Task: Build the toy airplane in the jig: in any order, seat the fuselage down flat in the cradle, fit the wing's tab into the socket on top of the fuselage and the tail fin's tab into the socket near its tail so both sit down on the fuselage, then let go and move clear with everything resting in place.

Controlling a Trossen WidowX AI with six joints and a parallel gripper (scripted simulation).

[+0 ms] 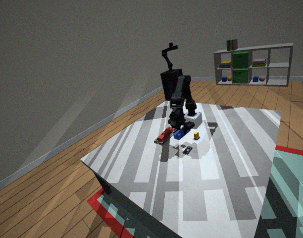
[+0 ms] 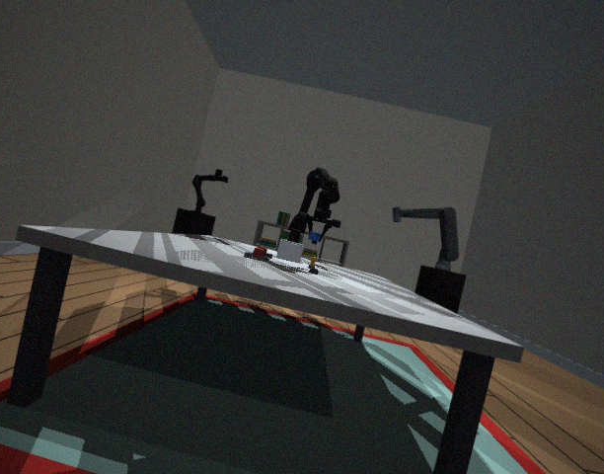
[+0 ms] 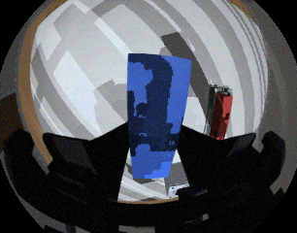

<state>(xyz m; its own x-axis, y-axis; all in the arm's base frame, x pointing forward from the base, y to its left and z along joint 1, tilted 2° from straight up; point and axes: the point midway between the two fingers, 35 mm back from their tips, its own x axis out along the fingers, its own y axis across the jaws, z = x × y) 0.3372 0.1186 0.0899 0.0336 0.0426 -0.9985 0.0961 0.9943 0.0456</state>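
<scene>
The red fuselage (image 1: 165, 135) (image 2: 260, 251) (image 3: 222, 114) lies lengthwise in the grey cradle (image 1: 156, 141) (image 3: 212, 104) and looks flat. My gripper (image 1: 181, 128) (image 2: 315, 235) (image 3: 151, 124) is shut on the blue wing (image 1: 179, 134) (image 2: 314, 237) (image 3: 181, 97). It holds the wing above the table, beside the fuselage and not touching it. The wing's tab and the socket on the fuselage cannot be made out clearly. The yellow tail fin (image 1: 196, 135) (image 2: 313, 261) stands upright in a small dark holder, apart from the fuselage.
A small dark slotted holder (image 1: 187, 149) lies on the table with nothing in it. The white base block (image 1: 195, 120) (image 2: 290, 251) of the arm stands behind the parts. Two other arms on black stands and a shelf (image 1: 253, 67) are beyond the table.
</scene>
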